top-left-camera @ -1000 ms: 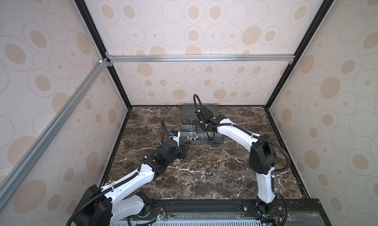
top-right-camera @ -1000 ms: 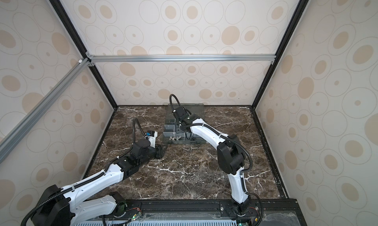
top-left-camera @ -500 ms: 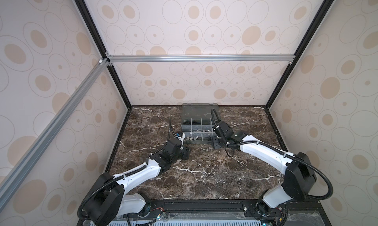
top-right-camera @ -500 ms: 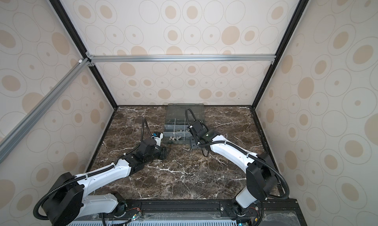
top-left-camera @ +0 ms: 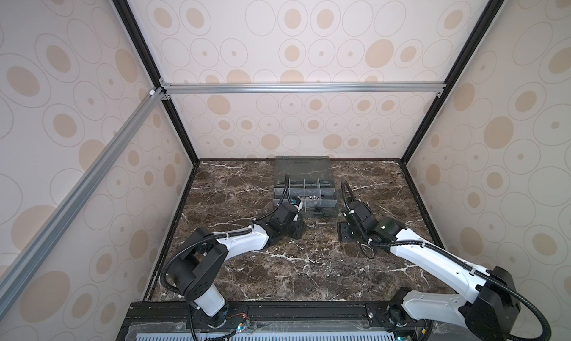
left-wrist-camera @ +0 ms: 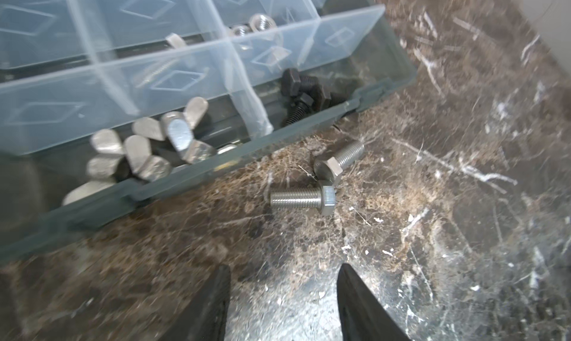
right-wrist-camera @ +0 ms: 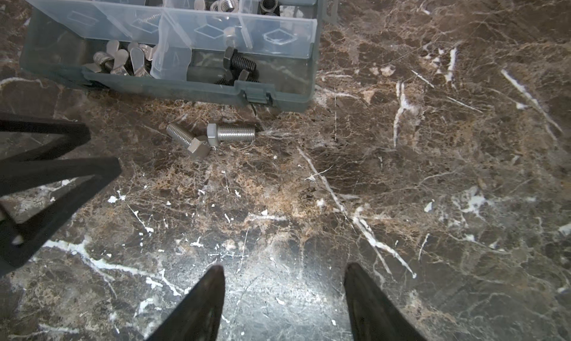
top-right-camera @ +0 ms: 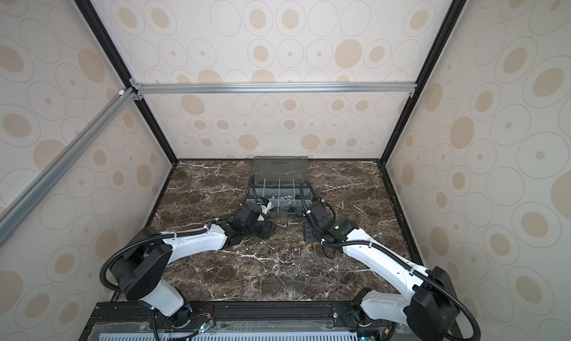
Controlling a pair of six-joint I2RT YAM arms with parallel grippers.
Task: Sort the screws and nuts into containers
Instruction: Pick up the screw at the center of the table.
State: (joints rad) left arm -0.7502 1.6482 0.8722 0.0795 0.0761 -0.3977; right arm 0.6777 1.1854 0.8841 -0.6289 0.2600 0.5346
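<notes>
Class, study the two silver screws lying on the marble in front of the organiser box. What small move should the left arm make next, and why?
Probably ease the left gripper forward and down until its open, empty fingers straddle the nearer silver screw. It lies loose on the marble just ahead, head touching the second screw, outside the organiser box.

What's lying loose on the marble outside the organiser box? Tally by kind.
Silver screws: 2
Black screws: 0 (those in view lie inside the box)
Nuts: 0 (likewise inside the box)
Total: 2
</notes>
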